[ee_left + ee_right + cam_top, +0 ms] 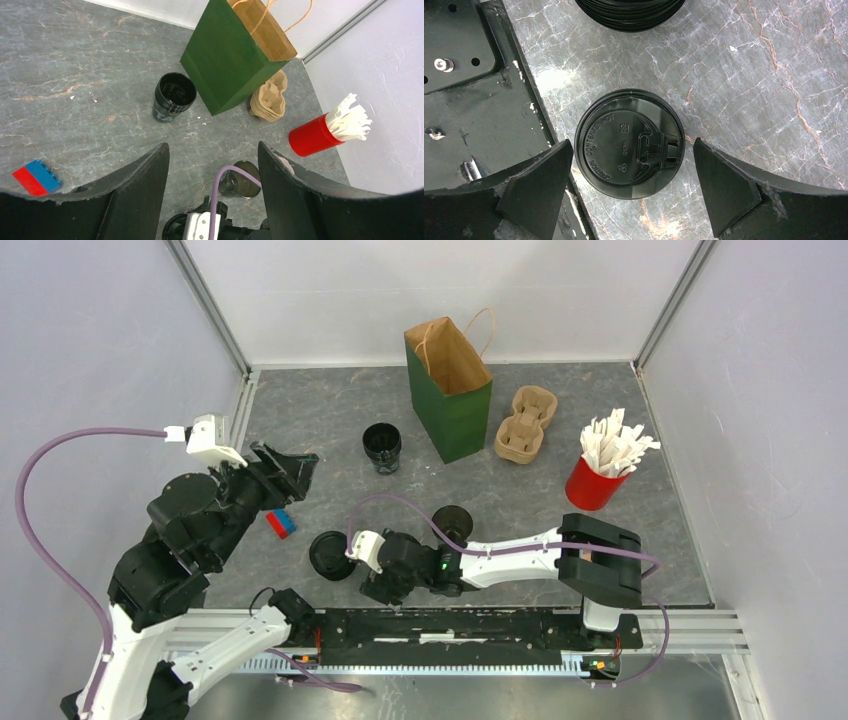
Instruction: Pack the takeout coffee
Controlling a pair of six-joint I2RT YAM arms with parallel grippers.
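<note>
Black lid sits between right gripper's (630, 150) released jaws, neighbouring lids (629, 15) cropped; left gripper's (212, 147) released too.

The paper bag (450, 390) stands at the back of the surface (320, 410), near the middle. Just to its right lies the cup carrier (527, 423). Further right and a bit nearer stands the cup of packets (600, 475). Left of the bag, and a little in front of it, 1 open cup (381, 447) stands upright. The toy brick (281, 524) lies on the left side, just in front of the left hand (285, 472). Near the front rail (450, 625), 1 stack of lids sits left of the right hand (383, 585). A 2nd cup (453, 523) sits behind that hand, to its right. Under the right hand lies 1 lid (624, 150), with 1 of the 2 fingers (539, 185) on each side.
</note>
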